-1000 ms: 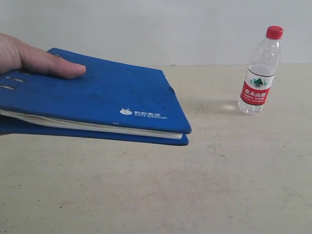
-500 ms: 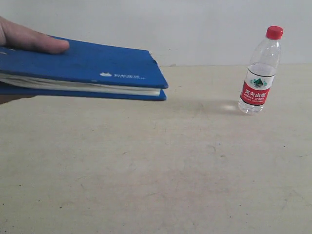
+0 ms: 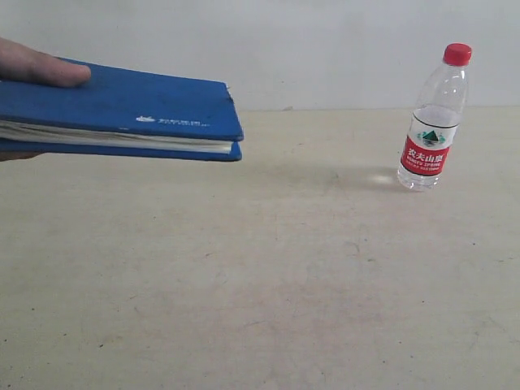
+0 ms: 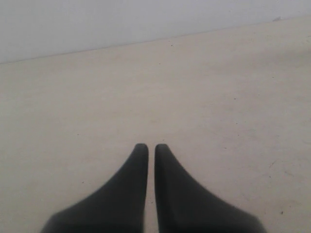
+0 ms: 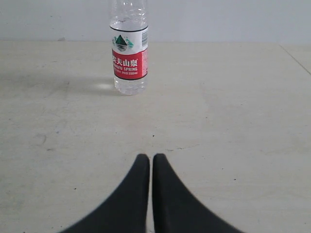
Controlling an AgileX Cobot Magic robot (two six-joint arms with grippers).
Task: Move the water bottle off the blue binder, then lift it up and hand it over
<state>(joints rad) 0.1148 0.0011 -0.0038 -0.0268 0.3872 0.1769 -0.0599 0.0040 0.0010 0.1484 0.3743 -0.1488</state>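
The water bottle (image 3: 435, 118) stands upright on the beige table at the right, red cap on top; the right wrist view shows it too (image 5: 129, 53), straight ahead of my right gripper (image 5: 151, 158) and well apart from it. The blue binder (image 3: 122, 110) is held in the air at the left by a person's hand (image 3: 41, 69), thumb on its cover. My right gripper is shut with nothing in it. My left gripper (image 4: 151, 147) is also shut and empty, over bare table. Neither gripper shows in the exterior view.
A pale wall (image 3: 284, 41) runs behind the table's (image 3: 268, 276) far edge. A seam or table edge (image 5: 294, 58) crosses the far corner in the right wrist view.
The hand has drawn the blue binder leftward and slightly upward, away from the table's middle. The bottle has not moved.
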